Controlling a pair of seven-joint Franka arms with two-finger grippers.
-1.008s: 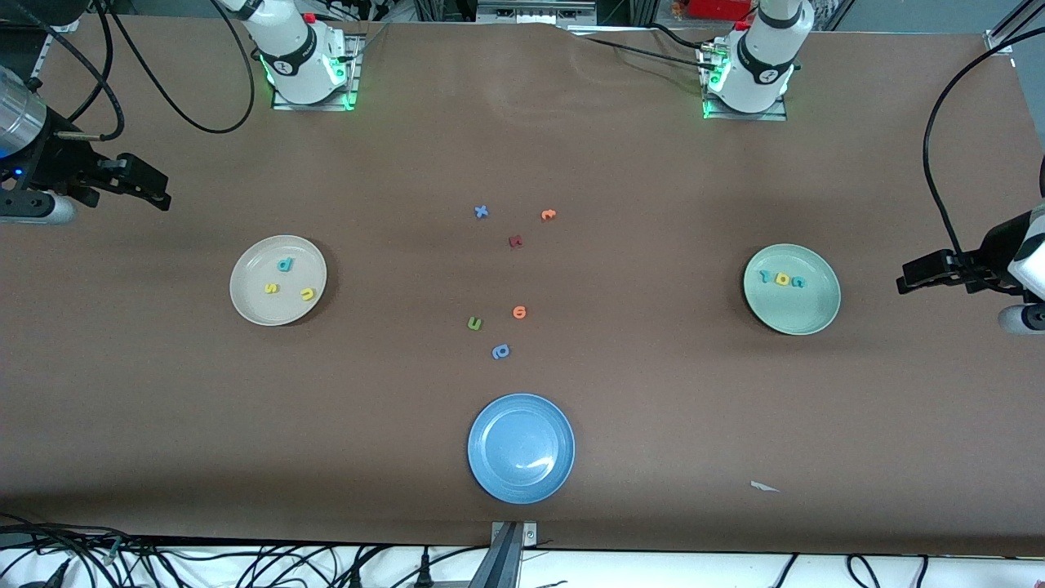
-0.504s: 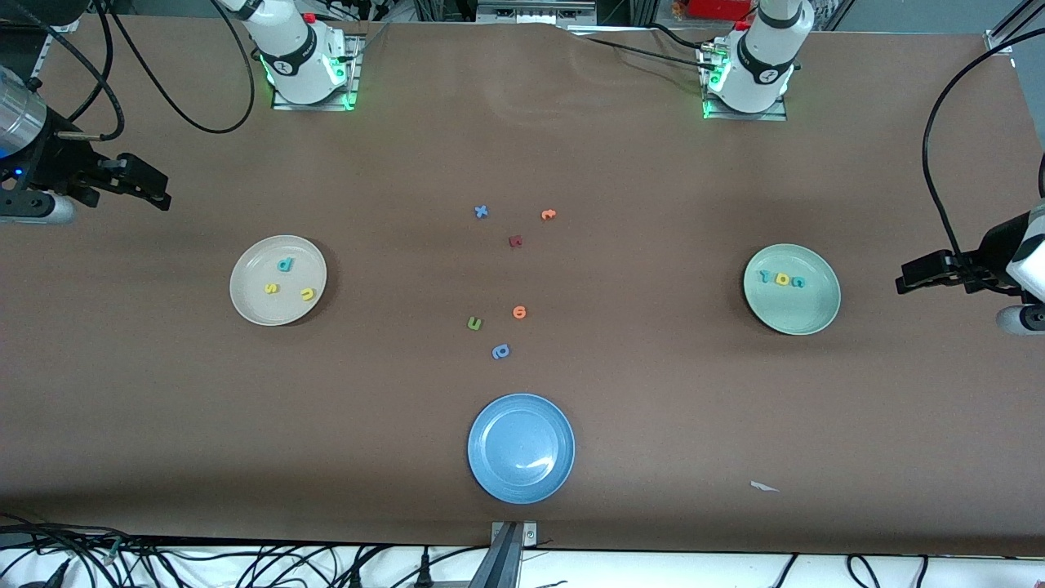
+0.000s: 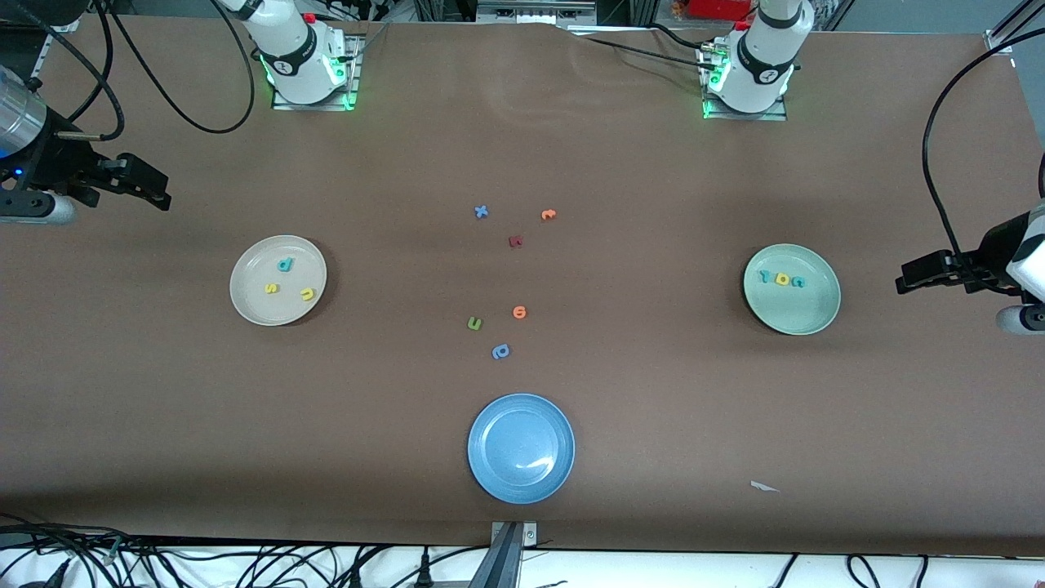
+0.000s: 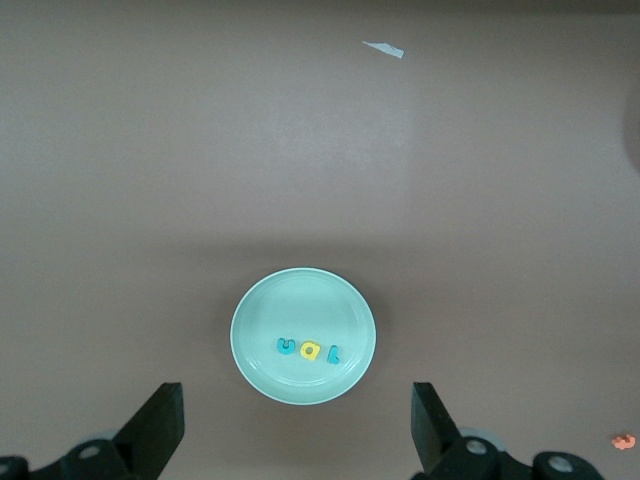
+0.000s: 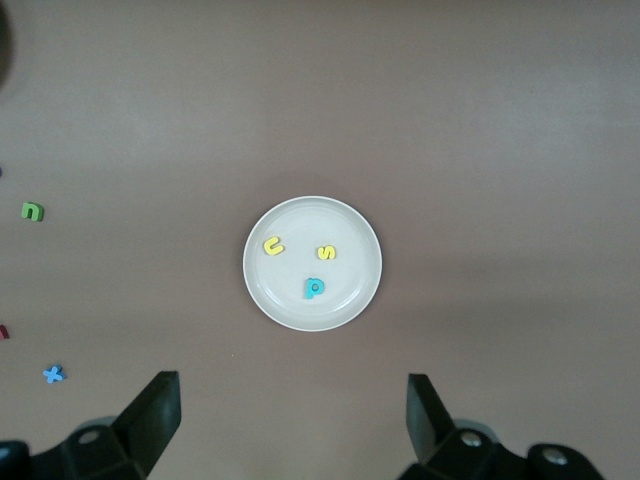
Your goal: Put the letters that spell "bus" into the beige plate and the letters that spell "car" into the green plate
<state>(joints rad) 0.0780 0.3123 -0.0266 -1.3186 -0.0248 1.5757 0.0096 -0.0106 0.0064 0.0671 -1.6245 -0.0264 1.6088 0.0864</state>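
Note:
The beige plate [image 3: 255,304] lies toward the right arm's end of the table. In it are a teal "p" [image 3: 285,264], a yellow "s" [image 3: 271,287] and a yellow "u" [image 3: 307,294]. Toward the left arm's end, the green plate [image 3: 796,317] holds a teal "r" [image 3: 766,277], a yellow "a" [image 3: 782,279] and a teal "c" [image 3: 798,282] in a row. My right gripper [image 3: 159,189] hovers open and empty over bare table off the beige plate [image 5: 312,212]. My left gripper [image 3: 908,276] hovers open and empty off the green plate [image 4: 300,295].
A blue plate [image 3: 521,408] sits nearest the front camera. Loose letters lie mid-table: a blue "x" [image 3: 481,211], two orange ones [image 3: 548,215] [image 3: 519,312], a dark red one [image 3: 515,241], a green "u" [image 3: 474,324] and a blue stem-and-bowl letter [image 3: 500,352]. A white scrap [image 3: 763,487] lies near the front edge.

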